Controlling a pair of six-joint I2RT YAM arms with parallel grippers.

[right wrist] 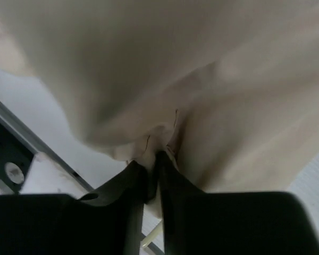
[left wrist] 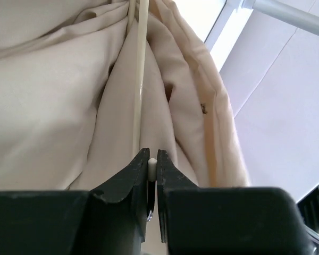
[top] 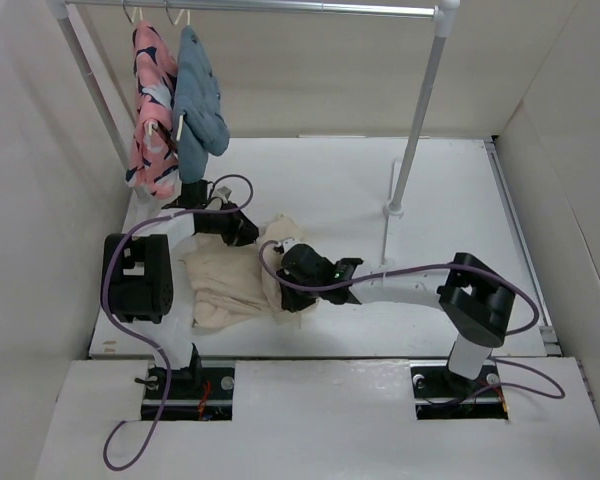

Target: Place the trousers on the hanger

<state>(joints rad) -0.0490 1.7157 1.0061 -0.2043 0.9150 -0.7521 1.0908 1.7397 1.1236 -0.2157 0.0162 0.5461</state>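
Observation:
The beige trousers lie crumpled on the white table between the two arms. My left gripper is at their far edge and is shut on the end of the thin cream hanger, whose bar runs up across the cloth. My right gripper is at the trousers' right edge, shut on a fold of the beige cloth. In the top view the hanger is hidden by the cloth and the grippers.
A clothes rail spans the back, with a pink patterned garment and a blue-grey garment hanging at its left. The rail's right post stands on the table behind the right arm.

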